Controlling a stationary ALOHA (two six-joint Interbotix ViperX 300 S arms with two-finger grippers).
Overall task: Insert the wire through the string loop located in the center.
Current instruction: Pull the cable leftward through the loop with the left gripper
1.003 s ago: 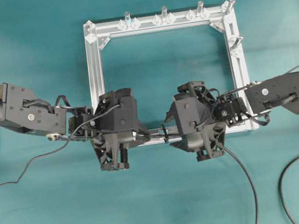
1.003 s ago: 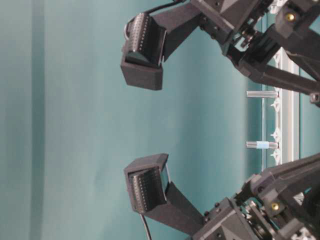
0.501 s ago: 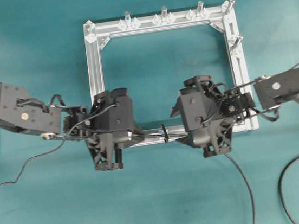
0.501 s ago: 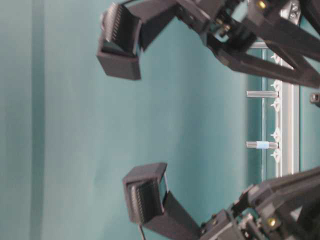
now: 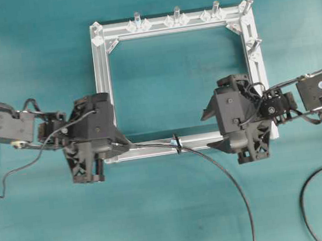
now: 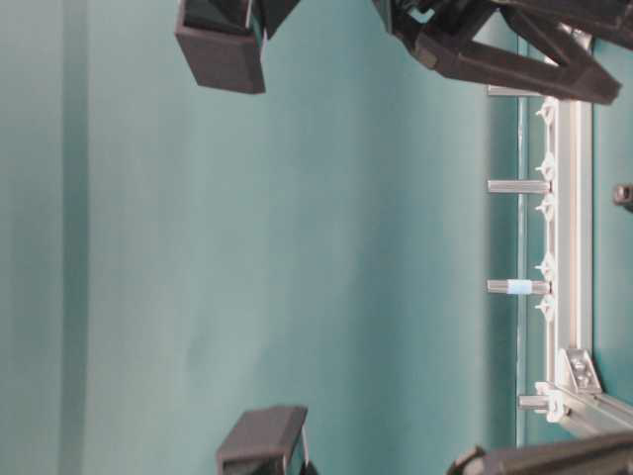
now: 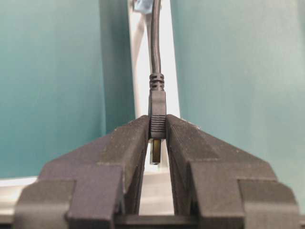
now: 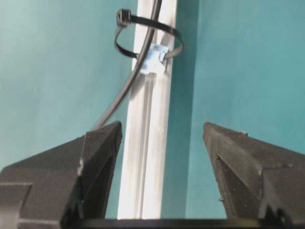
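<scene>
The wire (image 5: pixel 213 161) runs from the near table edge in a curve up to the string loop (image 5: pixel 177 144) on the near bar of the silver frame (image 5: pixel 104 92). It passes through the loop and continues left along the bar. My left gripper (image 5: pixel 120 145) is shut on the wire's plug end; in the left wrist view the gripper (image 7: pixel 157 125) pinches the black plug body and the metal tip (image 7: pixel 155 152) shows between the fingers. My right gripper (image 5: pixel 206 132) stands open to the right of the loop, astride the bar (image 8: pixel 147 167), holding nothing. The loop (image 8: pixel 124 17) and wire (image 8: pixel 119 100) show ahead of it.
Several upright posts (image 5: pixel 176 14) stand on the frame's far bar, and more on its right bar (image 5: pixel 252 43). A second black cable (image 5: pixel 310 190) curls at the front right. The table-level view shows the frame (image 6: pixel 569 198) and posts (image 6: pixel 516 186).
My left arm has moved left with the plug, drawing more wire through the loop. My right arm has drawn back to the right, away from the loop, still open.
</scene>
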